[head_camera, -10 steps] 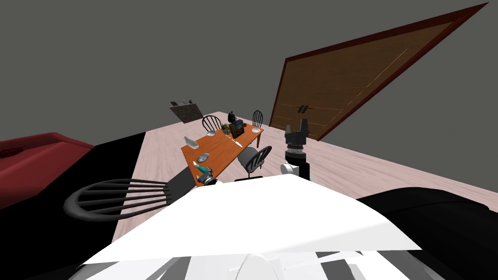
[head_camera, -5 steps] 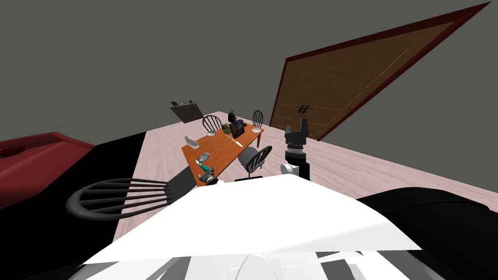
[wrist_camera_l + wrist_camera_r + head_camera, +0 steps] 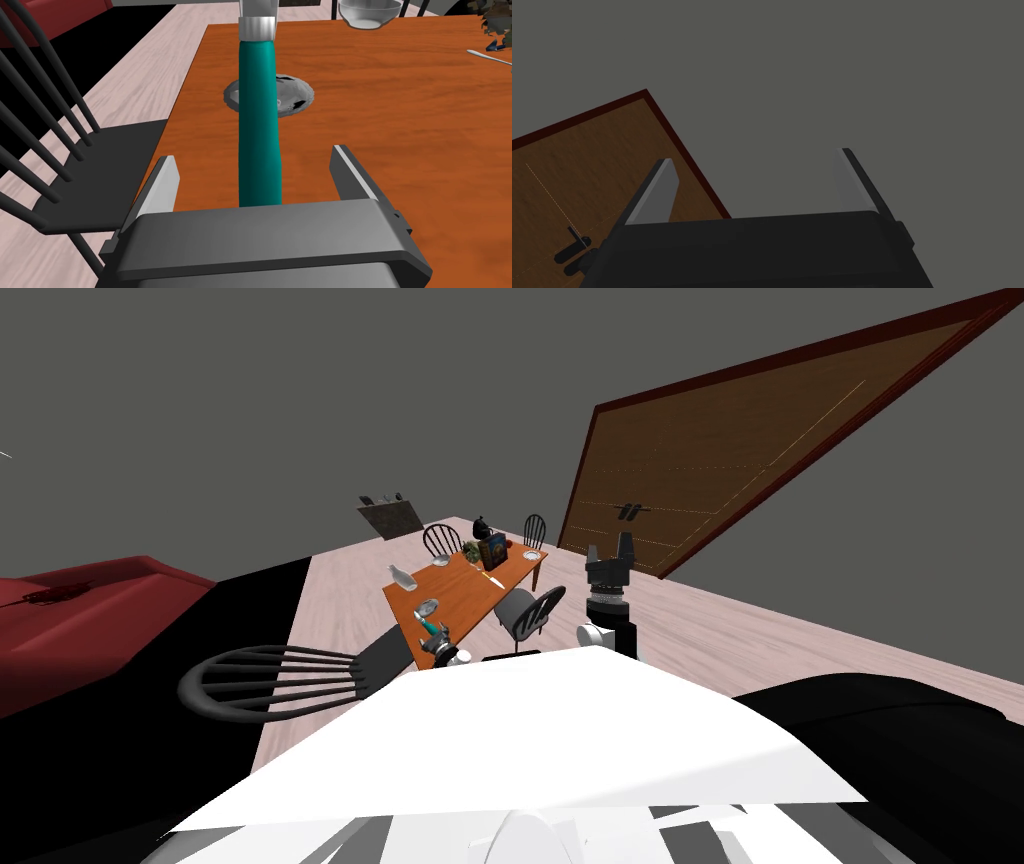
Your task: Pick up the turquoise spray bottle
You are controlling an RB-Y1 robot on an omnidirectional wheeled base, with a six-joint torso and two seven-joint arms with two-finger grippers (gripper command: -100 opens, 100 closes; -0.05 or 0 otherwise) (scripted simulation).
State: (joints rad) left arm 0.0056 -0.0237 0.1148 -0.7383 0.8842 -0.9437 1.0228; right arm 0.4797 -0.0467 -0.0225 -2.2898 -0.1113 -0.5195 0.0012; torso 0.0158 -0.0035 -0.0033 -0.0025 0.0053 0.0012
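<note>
The turquoise spray bottle [image 3: 257,125] with a grey collar runs straight out from my left gripper [image 3: 254,154], over the orange table [image 3: 400,125]. Its body sits between the two fingers, and both blades stand apart from its sides, so the gripper is open. In the head view the bottle [image 3: 432,629] shows at the table's near corner with the left gripper [image 3: 443,646] right behind it. My right gripper [image 3: 610,550] is raised beside the table, open with nothing in it [image 3: 753,156].
A dark spindle-back chair [image 3: 270,683] stands just left of the table's near corner [image 3: 100,170]. A silver plate [image 3: 295,97] lies behind the bottle, a glass bowl [image 3: 370,12] farther on. Another chair [image 3: 525,613] stands on the right side. A red sofa [image 3: 80,608] is far left.
The whole head picture has shifted a little to the right, so I have moved. The left gripper and the bottle keep their place relative to each other.
</note>
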